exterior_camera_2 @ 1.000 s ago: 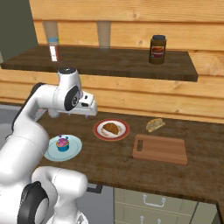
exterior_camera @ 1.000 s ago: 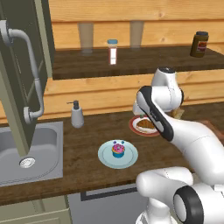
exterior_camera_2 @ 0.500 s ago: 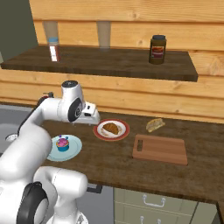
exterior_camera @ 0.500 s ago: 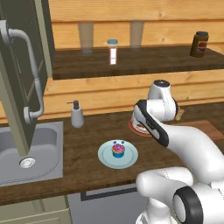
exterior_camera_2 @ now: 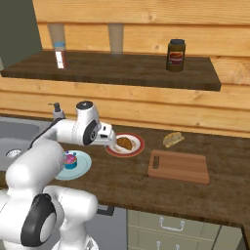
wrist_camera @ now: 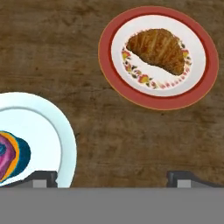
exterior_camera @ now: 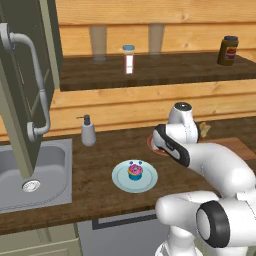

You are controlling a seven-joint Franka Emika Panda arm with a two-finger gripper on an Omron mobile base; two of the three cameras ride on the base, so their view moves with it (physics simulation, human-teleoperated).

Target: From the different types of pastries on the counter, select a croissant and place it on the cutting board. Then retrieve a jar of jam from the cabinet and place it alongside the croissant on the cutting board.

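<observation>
The golden-brown croissant point(wrist_camera: 156, 49) lies on a round red-rimmed plate point(wrist_camera: 109, 65) on the dark wood counter point(exterior_camera_2: 122, 176). My gripper point(exterior_camera_2: 109, 141) hangs low over the counter just left of that plate, between it and the cupcake. It is open, its fingertips point(wrist_camera: 43, 177) wide apart with nothing between them. The pink-frosted cupcake point(exterior_camera_2: 71, 159) sits on a pale blue plate point(exterior_camera_2: 84, 166). The light wooden cutting board point(exterior_camera_2: 178, 166) lies bare to the right of the croissant point(exterior_camera_2: 125, 143). The cabinet door point(exterior_camera: 22, 75) stands open at the left. The jar of jam is on the wall shelf.
A small pale yellow item point(exterior_camera_2: 172, 138) lies behind the board. A soap dispenser point(exterior_camera: 88, 131) and a steel sink point(exterior_camera: 30, 170) are at the left. The wall shelf point(exterior_camera_2: 122, 68) holds a dark brown jar point(exterior_camera_2: 176, 55), a small bottle point(exterior_camera_2: 60, 54) and glasses.
The arm has moved slightly lower toward the counter, bringing the open gripper low beside the red-rimmed plate. Pastries, plates and board have not moved.
</observation>
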